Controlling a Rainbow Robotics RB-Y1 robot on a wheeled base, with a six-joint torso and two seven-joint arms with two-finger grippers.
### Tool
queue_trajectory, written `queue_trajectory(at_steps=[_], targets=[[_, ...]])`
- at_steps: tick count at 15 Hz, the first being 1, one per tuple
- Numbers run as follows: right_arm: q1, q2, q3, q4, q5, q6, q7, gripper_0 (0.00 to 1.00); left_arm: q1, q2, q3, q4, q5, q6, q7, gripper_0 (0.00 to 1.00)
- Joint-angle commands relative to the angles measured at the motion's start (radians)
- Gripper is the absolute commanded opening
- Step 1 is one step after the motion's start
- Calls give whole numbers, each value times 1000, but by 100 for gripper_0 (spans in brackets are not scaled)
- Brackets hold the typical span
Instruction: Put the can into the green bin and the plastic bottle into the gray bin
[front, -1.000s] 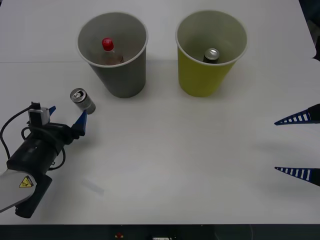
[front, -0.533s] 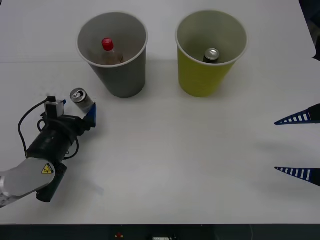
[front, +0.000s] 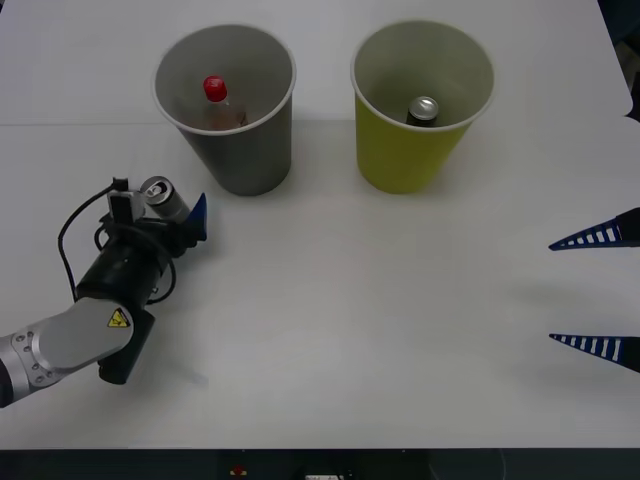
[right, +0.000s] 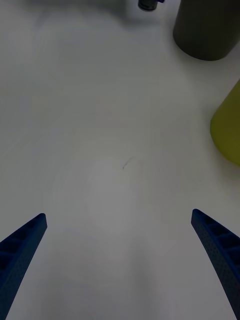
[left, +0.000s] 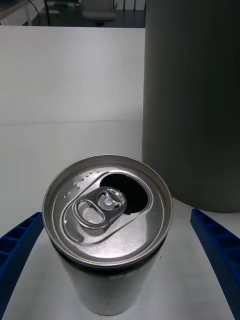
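Bottle (front: 216, 100) already in gray bin (front: 240, 160); one can (front: 423, 110) already in green bin (front: 400, 160). Second can (front: 166, 198) upright near table's left edge, beside gray bin. Left gripper (front: 172, 215) open, fingers straddling it, not yet closed. Right gripper (front: 595, 290) open, idle at right edge.

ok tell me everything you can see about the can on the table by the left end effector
The can is a small silver-gray metal drink can, standing upright on the white table beside the gray bin. Its top has a pull tab and the mouth is already open, dark inside. It stands between the open blue fingers of the left end effector; whether they touch it I cannot tell.
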Motion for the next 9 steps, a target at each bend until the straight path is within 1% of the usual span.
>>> queue_trajectory(at_steps=[1, 2, 6, 9], targets=[[0, 0, 0, 0, 0, 0, 0, 100, -2, -2, 0, 2, 2, -7, -1, 43], [0, 0, 0, 0, 0, 0, 0, 100, -2, -2, 0, 2, 2, -7, -2, 0], [0, 0, 0, 0, 0, 0, 0, 100, -2, -2, 0, 2, -3, -8, -2, 0], [0, 0, 0, 0, 0, 0, 0, 100, -1, -2, 3, 2, -26, -8, 2, 0]])
